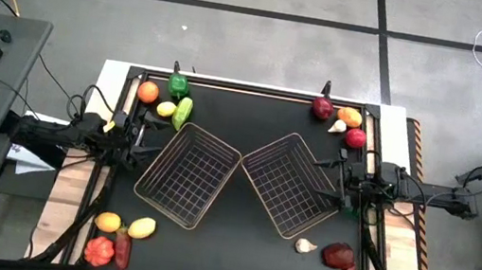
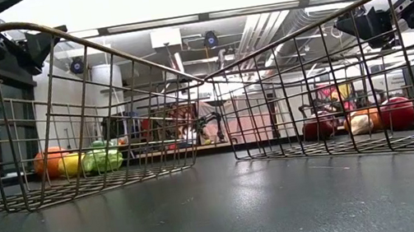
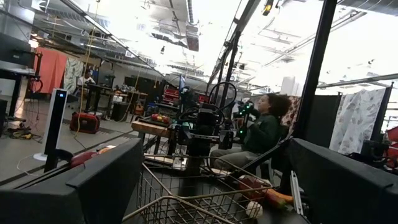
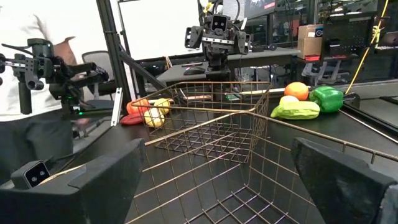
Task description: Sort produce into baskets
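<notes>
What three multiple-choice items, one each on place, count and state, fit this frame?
1. Where does the green pepper lie?
A. in the left basket
B. at the far left corner of the table
C. at the near right corner

2. How many wire baskets are on the table?
A. one
B. two
C. three

3. What is in the baskets?
A. nothing
B. one carrot
C. all the produce

Key:
1 B: the high view shows it at the far left corner, beside the orange.
2 B: a left basket and a right basket sit at mid table with corners nearly touching.
3 A: both meshes show only dark table; the produce lies in four corner groups outside. The left pincer and right pincer each wait open by its basket's outer side.
</notes>
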